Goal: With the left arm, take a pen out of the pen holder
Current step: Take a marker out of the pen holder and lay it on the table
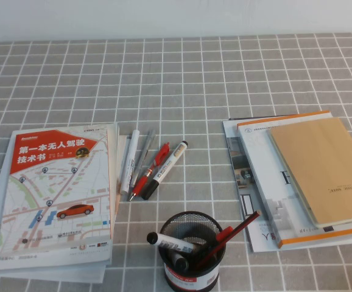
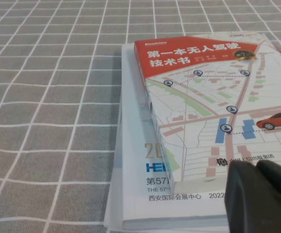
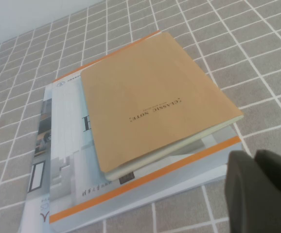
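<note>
The pen holder (image 1: 189,281) stands at the bench's (image 1: 182,79) near edge, with pens (image 1: 171,242) leaning inside it; only the high view shows it. The left gripper (image 2: 255,170), fingers pressed together and empty, hovers over the map book (image 2: 203,97). The right gripper (image 3: 255,167), fingers likewise together, is beside the tan notebook (image 3: 150,97).

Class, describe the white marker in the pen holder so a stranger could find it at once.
Between the map-cover book below the left gripper and the book stack by the right gripper stands a black mesh pen holder. The white marker leans out over its left rim, black-capped; its neighbours are red or dark.
</note>
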You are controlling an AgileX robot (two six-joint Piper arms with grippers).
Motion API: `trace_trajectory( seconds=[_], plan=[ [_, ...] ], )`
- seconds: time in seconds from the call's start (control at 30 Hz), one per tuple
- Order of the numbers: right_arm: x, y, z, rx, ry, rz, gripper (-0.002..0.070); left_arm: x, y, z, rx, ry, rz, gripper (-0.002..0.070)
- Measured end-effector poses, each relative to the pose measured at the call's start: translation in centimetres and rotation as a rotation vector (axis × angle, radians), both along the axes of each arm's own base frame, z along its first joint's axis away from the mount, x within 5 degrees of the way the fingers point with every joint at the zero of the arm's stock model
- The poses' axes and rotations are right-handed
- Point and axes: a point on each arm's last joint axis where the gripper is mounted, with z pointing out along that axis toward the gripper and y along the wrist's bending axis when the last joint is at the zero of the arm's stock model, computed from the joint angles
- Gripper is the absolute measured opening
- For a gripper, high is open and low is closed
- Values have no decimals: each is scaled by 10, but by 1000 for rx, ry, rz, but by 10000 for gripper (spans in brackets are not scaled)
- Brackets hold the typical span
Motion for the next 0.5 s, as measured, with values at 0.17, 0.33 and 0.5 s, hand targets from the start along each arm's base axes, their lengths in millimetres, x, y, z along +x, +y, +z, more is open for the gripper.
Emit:
trace_trajectory(
  seconds=[0.17,0.33,0.5],
  plan=[
    [0,0,0,0,0,0,-13,0,0,0,0,0,0,-1],
    [0,0,0,0,0,0,-13,0,0,0,-6,0,0,-1],
    [0,0,0,0,0,0,-13,1,-1,2,-45,-19,-1,-1]
  ],
)
